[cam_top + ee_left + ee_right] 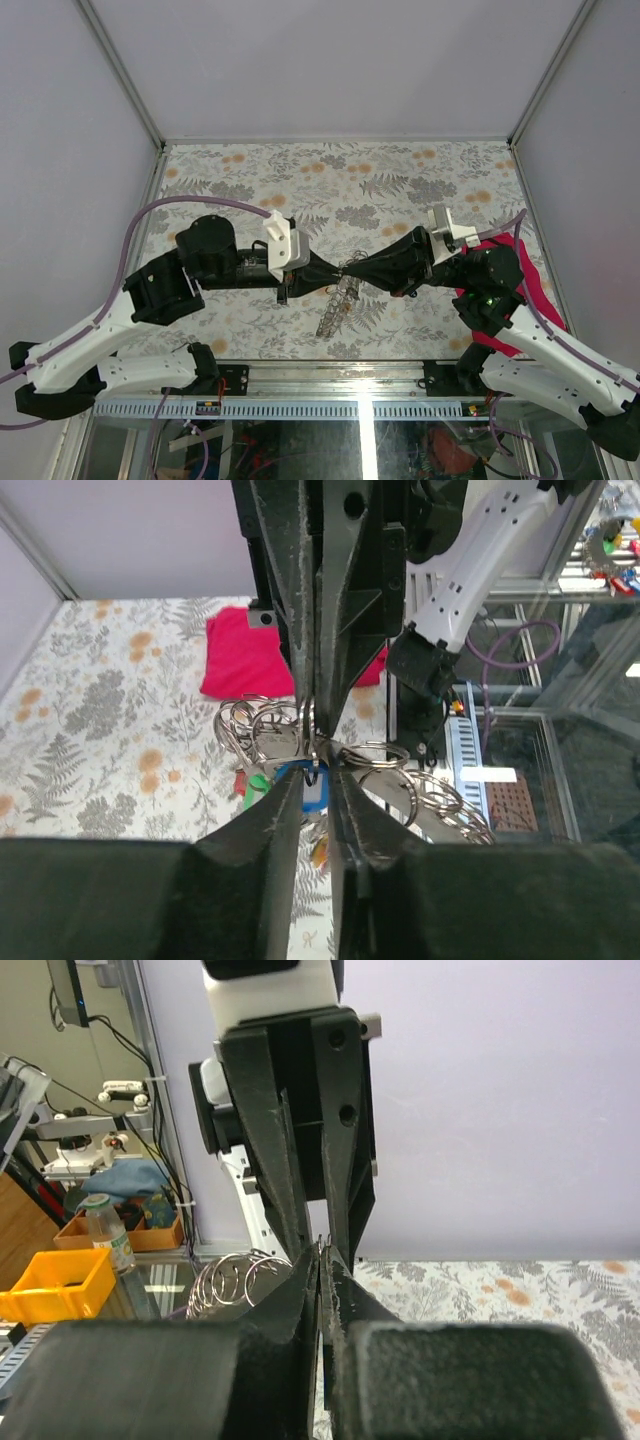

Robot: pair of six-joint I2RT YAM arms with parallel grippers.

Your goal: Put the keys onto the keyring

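Left gripper (316, 777) narrow, at the keyring. Right gripper (312, 718) closed tight on keyring (262, 723); chain (335, 306) hangs above bench (400, 190).

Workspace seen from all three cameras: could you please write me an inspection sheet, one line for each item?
Surface: floral table cover.
Job's things: keys with coloured heads bunched with the keyring and its chain at the tool tips.
Clutter: crimson cloth at the right edge, partly under the right arm.
Grippers: right tool shut; left tool nearly closed, grip unclear; tips meet.
Cables: purple cable along each arm.
Surroundings: pale walls, metal frame.
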